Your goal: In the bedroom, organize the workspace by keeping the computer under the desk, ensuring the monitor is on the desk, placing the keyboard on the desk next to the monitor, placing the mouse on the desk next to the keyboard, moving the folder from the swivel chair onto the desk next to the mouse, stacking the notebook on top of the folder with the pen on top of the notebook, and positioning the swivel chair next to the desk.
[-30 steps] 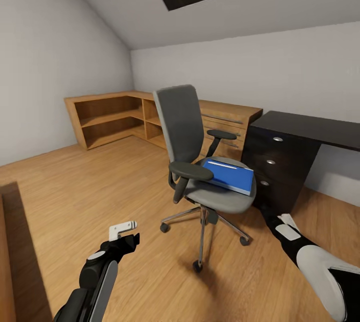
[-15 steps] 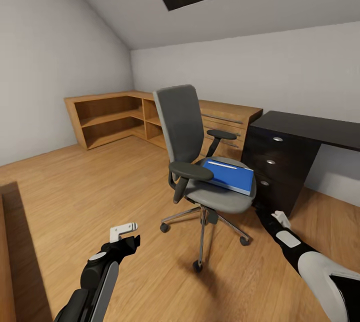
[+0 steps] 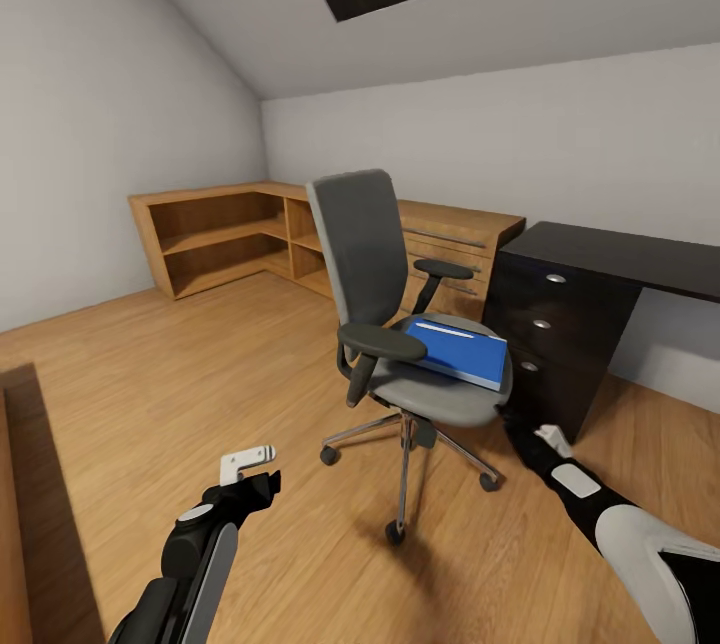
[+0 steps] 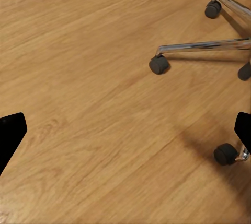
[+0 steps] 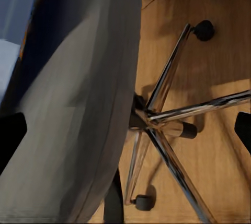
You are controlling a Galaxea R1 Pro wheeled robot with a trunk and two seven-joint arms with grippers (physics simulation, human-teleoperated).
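Observation:
The grey swivel chair (image 3: 385, 304) stands in the middle of the room, its seat turned toward the black desk (image 3: 610, 252) at the right. The blue folder (image 3: 458, 351) lies flat on the seat, with a thin pale strip on its top; I cannot tell whether that strip is the pen. The computer, monitor, keyboard, mouse and notebook are out of view. My right gripper (image 3: 548, 438) is low beside the seat's desk-side edge and stands open (image 5: 125, 130), looking down at the seat's top and the chrome base (image 5: 167, 114). Above bare floor left of the chair, my left gripper (image 3: 248, 460) is open (image 4: 125, 130).
A low open wood shelf unit (image 3: 215, 236) and a wood dresser (image 3: 455, 234) line the far walls behind the chair. The desk's drawers (image 3: 545, 324) stand close to the chair's right. A wood bed frame edge (image 3: 15, 504) runs along the near left. Caster wheels (image 4: 159, 65) sit near the left gripper.
My right arm has slid a little left, closer to the chair's seat. The left arm, the chair and the folder have stayed put.

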